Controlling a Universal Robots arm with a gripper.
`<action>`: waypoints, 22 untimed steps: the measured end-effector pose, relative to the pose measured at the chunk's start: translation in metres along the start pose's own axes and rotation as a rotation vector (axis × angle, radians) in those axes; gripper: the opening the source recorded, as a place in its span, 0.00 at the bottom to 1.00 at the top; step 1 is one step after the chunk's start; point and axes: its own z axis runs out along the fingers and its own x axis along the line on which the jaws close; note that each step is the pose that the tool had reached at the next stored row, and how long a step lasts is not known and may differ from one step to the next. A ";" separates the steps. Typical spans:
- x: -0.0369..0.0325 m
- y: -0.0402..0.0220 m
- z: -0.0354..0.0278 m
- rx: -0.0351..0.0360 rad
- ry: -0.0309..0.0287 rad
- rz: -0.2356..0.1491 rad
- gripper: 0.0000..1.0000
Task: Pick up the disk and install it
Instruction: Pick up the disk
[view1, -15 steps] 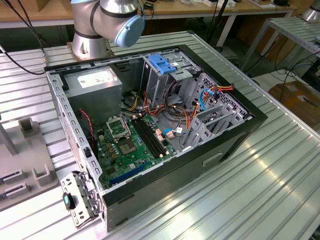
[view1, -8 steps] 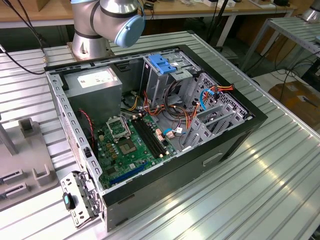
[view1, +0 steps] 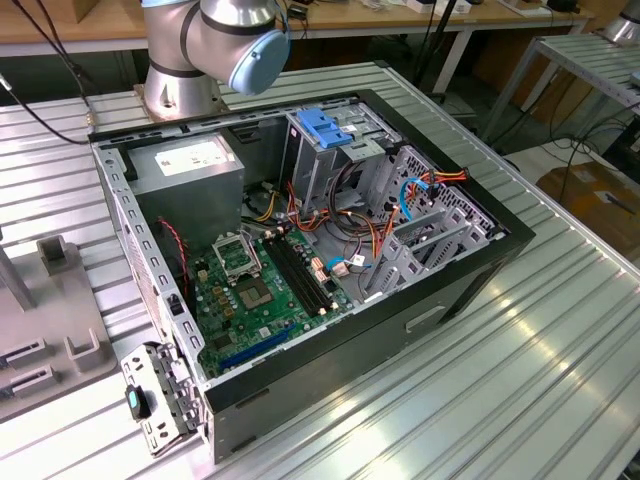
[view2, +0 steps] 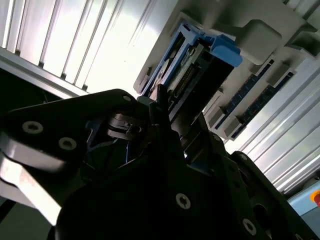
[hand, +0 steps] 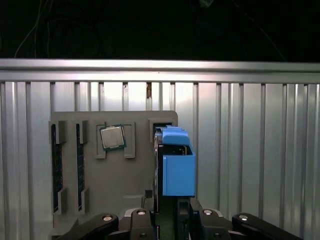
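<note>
The disk (hand: 178, 170) is held in my gripper above a grey holder block (hand: 125, 185), one blue rail turned toward the camera. In the second wrist view the disk (view2: 195, 70) shows its metal end and connector pins between blue rails. My gripper (hand: 170, 205) sits right at the disk's near end, with its black body straddling it in both wrist views. The gripper (view2: 177, 117) is dark against the bright table, and its contact with the disk is hidden.
The holder block carries memory sticks (hand: 56, 165) and a processor chip (hand: 112, 137). The open computer case (view1: 300, 250) lies on the ribbed metal table, with a power-supply box (view1: 190, 170), motherboard (view1: 260, 290) and a blue-topped drive cage (view1: 325, 130). The holder block (view1: 60, 330) lies at the exterior view's left.
</note>
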 end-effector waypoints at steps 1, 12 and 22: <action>-0.0001 -0.0001 -0.0039 0.0001 0.0000 0.000 0.35; -0.0017 -0.0009 -0.0509 0.0001 0.0000 0.000 0.35; -0.0031 -0.0017 -0.0956 0.0002 0.0000 0.000 0.35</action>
